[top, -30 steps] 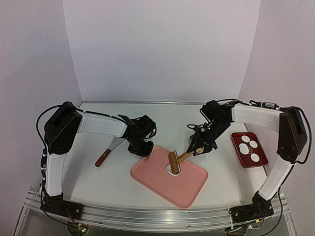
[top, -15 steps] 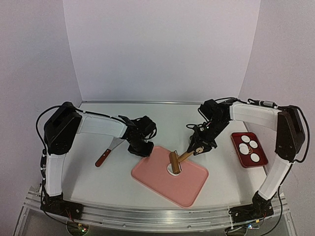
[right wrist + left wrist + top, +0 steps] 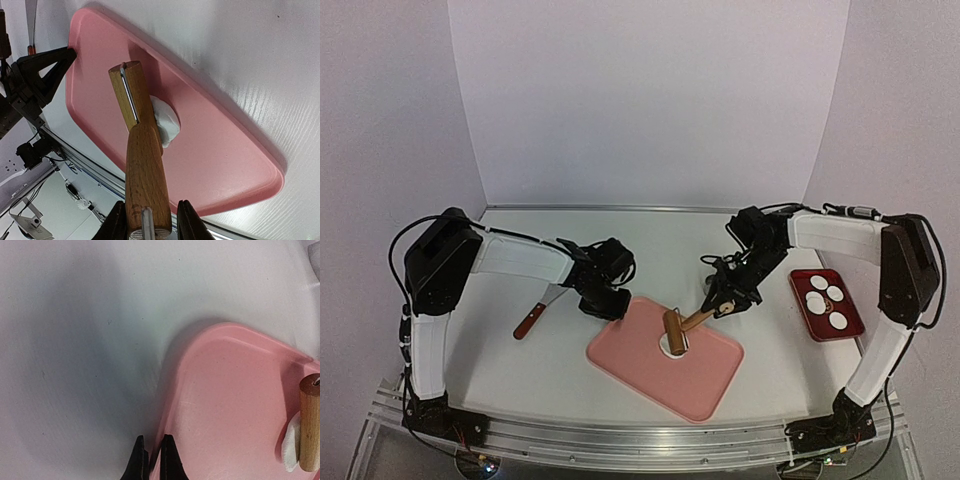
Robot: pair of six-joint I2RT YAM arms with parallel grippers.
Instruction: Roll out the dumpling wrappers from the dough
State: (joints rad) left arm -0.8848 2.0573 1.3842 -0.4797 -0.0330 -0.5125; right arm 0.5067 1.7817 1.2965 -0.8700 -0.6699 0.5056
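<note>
The dough [image 3: 669,346] is a small white lump on the pink board [image 3: 705,375], pressed under the wooden roller [image 3: 674,327]. My right gripper [image 3: 721,301] is shut on the roller's handle [image 3: 146,180]. In the right wrist view [image 3: 149,224] the roller barrel [image 3: 131,95] lies over the dough [image 3: 166,124]. My left gripper [image 3: 609,307] is shut on the board's far-left rim, one finger on each side of it, as the left wrist view [image 3: 155,460] shows. Several round white dumpling wrappers [image 3: 837,321] lie in a red tray [image 3: 851,310] at the right.
A scraper with a red handle [image 3: 532,318] lies on the table left of the board, under the left arm. The red tray stands close to the right arm's forearm. White walls close off the back and both sides.
Almost nothing. The roller stays on the dough and both grippers keep their holds, and the left arm has shifted only slightly.
</note>
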